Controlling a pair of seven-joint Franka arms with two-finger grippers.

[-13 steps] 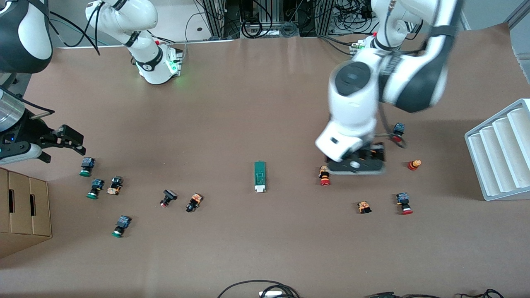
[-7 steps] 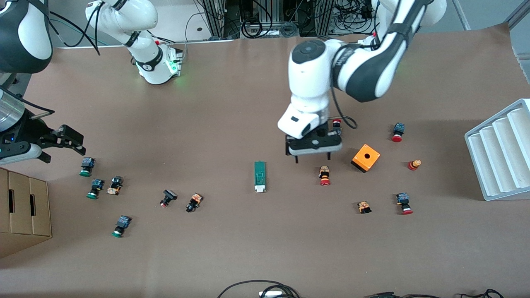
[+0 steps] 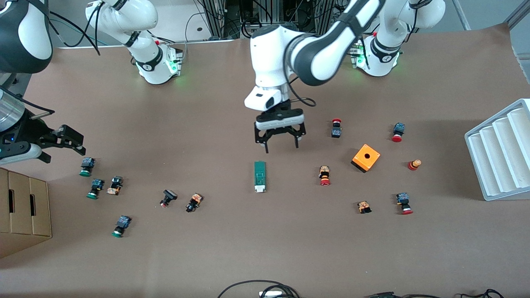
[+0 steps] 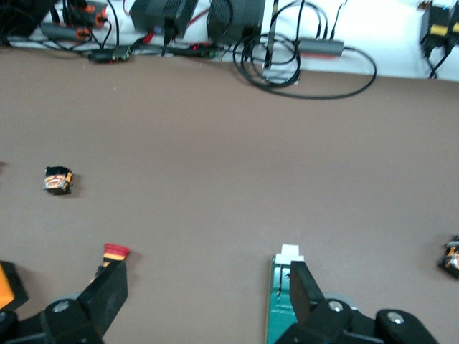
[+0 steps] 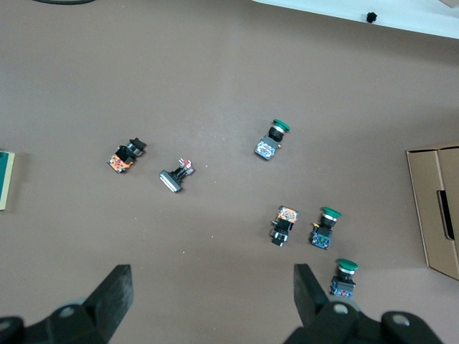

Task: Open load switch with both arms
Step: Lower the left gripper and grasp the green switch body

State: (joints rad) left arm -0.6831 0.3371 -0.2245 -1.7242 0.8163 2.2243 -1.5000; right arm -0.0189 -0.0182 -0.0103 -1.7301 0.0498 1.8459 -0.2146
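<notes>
Nearest the front camera, loose black cables [image 3: 258, 287] cross the table's [image 3: 265, 248] lower edge, and above them a wide band of bare brown surface runs the whole width. At the right arm's end a cardboard box [image 3: 22, 209] sits at the table's edge, with a green-capped push-button [image 3: 121, 225] nearest the camera and three more small parts [image 3: 101, 186] a little farther off. Toward the middle lie a black switch part [image 3: 167, 197] and an orange-and-black one [image 3: 193, 202], close together. The load switch [image 3: 259, 176] lies flat near the table's centre, its white sliding end [image 3: 259, 189] toward the camera, with bare table on every side of it. Toward the left arm's end are a small orange part [image 3: 364, 206], a red-capped push-button [image 3: 403, 203], another red-capped one [image 3: 324, 175] and the orange cube [image 3: 366, 157] with a hole, well apart from the load switch. A white ribbed rack [image 3: 499, 151] stands at that end's edge. The left gripper [image 3: 280, 147] hangs over the table just above the load switch's green end, fingers spread wide and holding nothing; in the left wrist view one finger [image 4: 305, 290] overlaps the load switch [image 4: 278, 304]. The right gripper [image 3: 64, 145] waits over its end of the table, fingers wide apart and empty, above the green-capped buttons [image 5: 326, 229].
</notes>
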